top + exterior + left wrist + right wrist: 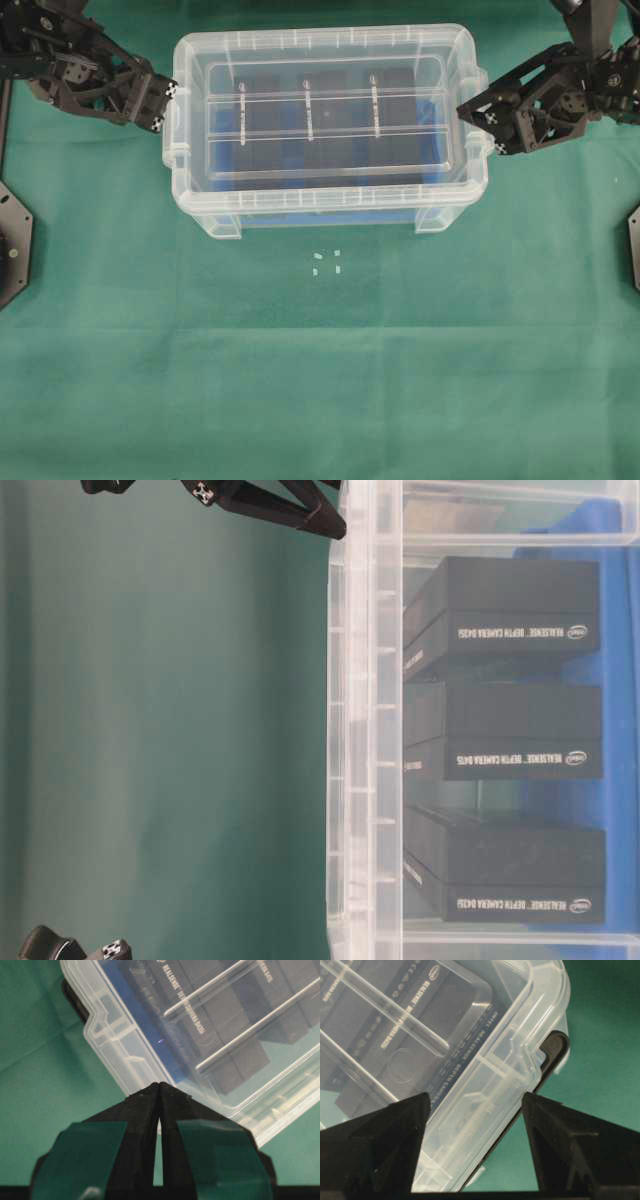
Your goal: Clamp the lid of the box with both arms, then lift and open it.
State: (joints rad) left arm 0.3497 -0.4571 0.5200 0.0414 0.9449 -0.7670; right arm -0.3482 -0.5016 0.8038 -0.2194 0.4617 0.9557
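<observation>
Claws at the lid's two ends

The lid [325, 110] sits on the box [330, 205], mid-table. Left claw [159, 1085] is pinched narrow at its edge; right claw [475, 1105] gapes wide astride the rim, placed so both ends lift evenly.

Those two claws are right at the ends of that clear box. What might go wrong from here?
The left claw is shut with its tips at the lid edge; whether it has pinched the rim cannot be told, so it may slip off on lifting. The right claw is open around its end of the lid. If only one side grips, the lid could tilt or drag the box along.
</observation>
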